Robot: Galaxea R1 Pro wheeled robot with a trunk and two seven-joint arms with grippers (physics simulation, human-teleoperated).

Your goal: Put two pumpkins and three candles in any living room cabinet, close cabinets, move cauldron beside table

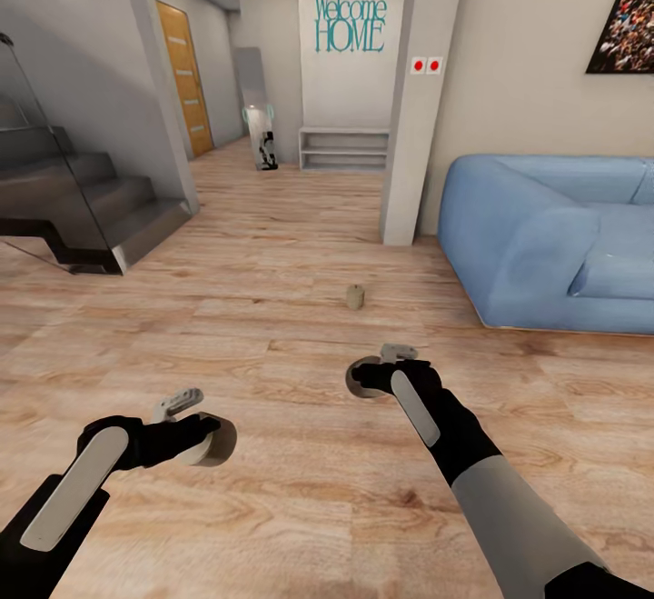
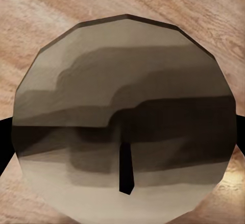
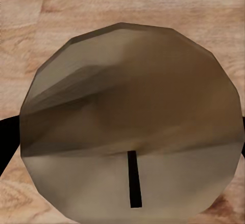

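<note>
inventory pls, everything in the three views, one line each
candle in left gripper: 1, brown-beige, wick end facing the left wrist camera
candle in right gripper: 1, brown-beige, wick end facing the right wrist camera
candle on floor: 1, beige-brown, upright on the floor ahead of the right gripper
sofa: 1, light blue, at right against the wall
staircase: 1, dark grey, at left
door: 1, orange wood, far hallway left
low shelf: 1, grey, under the sign
Welcome HOME sign: 1, teal, far wall
wall picture: 1, dark, above the sofa
floor: light wood planks
left gripper: shut on a candle
right gripper: shut on a candle
</note>
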